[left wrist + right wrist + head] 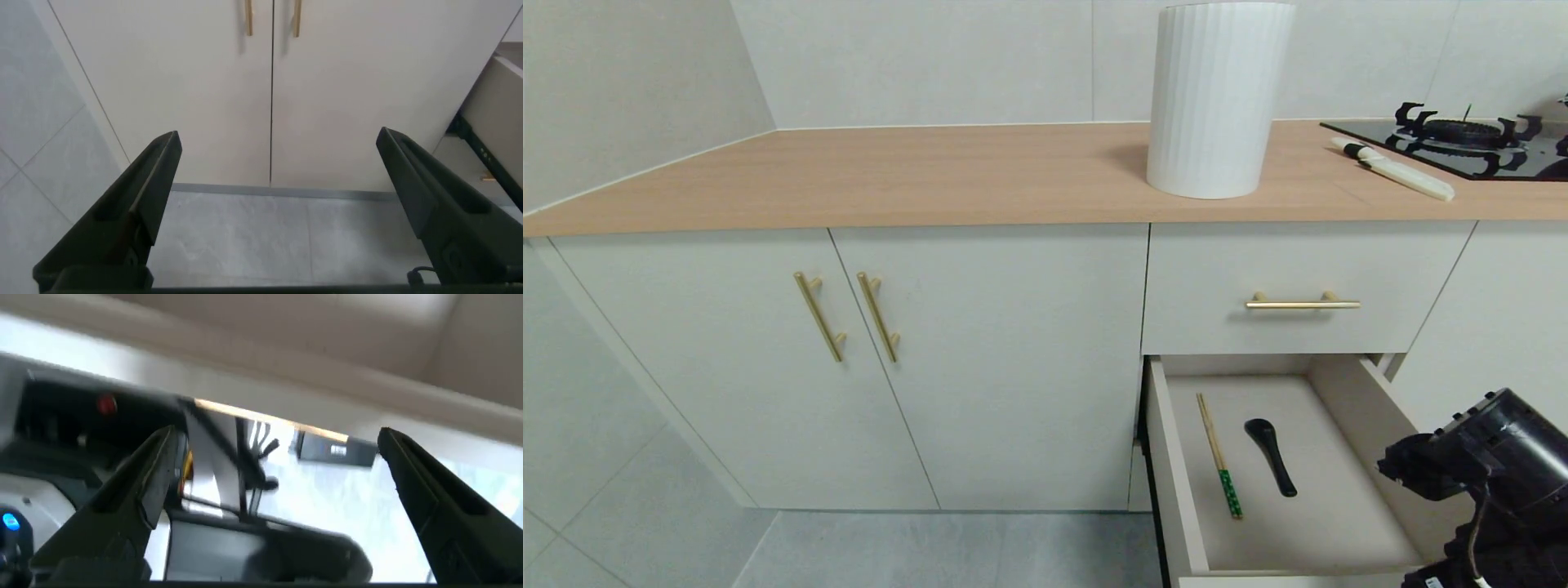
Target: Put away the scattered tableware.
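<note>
An open lower drawer holds a pair of wooden chopsticks with green ends and a black spoon, lying side by side on its floor. On the wooden countertop a knife with a pale blade and handle lies beside the stove. My right arm's black wrist hangs to the right of the drawer. In the right wrist view my right gripper is open and holds nothing. My left gripper is also open and empty, facing the cabinet doors low above the floor.
A tall white ribbed container stands on the counter behind the drawers. A black gas stove is at the far right. A shut drawer with a gold handle sits above the open one. Two cabinet doors are shut. Grey tiled floor lies below.
</note>
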### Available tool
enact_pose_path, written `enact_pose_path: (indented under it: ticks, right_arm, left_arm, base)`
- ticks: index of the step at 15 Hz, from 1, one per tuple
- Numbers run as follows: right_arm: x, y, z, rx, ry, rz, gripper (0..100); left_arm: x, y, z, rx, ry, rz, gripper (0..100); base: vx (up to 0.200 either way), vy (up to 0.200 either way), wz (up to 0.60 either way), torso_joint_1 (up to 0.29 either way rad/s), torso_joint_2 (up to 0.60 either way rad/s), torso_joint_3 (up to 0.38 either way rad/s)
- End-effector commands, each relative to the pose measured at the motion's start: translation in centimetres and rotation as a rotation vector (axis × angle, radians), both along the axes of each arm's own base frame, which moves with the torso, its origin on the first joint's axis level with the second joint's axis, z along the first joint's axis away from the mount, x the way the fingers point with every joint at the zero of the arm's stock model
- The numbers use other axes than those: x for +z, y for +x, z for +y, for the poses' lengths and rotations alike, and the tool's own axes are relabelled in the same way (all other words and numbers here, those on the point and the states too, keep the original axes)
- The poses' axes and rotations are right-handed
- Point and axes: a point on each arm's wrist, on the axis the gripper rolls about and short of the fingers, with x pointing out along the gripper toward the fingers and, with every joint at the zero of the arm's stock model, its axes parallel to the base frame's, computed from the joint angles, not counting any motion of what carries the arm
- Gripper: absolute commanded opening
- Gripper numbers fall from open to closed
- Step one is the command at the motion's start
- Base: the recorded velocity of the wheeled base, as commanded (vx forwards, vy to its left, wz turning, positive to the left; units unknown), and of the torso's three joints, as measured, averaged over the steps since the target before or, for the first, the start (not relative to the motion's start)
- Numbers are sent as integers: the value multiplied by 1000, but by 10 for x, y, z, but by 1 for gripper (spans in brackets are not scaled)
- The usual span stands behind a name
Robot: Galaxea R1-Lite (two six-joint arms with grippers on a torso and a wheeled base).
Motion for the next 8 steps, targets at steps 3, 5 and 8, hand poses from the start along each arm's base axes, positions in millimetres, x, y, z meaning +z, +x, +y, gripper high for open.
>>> enact_pose_path:
  ticks: [3, 5, 8]
  right_arm:
    - [-15, 13, 8, 3, -46, 126, 100]
    - [-31, 24, 14, -19, -80, 179, 100]
    - [-35, 34, 18, -77, -41, 100, 100]
  left_arm:
    - [0, 0, 0, 1, 0, -1, 100]
    - [0, 0, 0, 1, 0, -1, 100]
    - [0, 0, 0, 1, 0, 1, 100]
  base:
    - [0, 0, 0, 0, 0, 0]
    - [0, 0, 0, 0, 0, 0]
    - [0, 0, 0, 0, 0, 0]
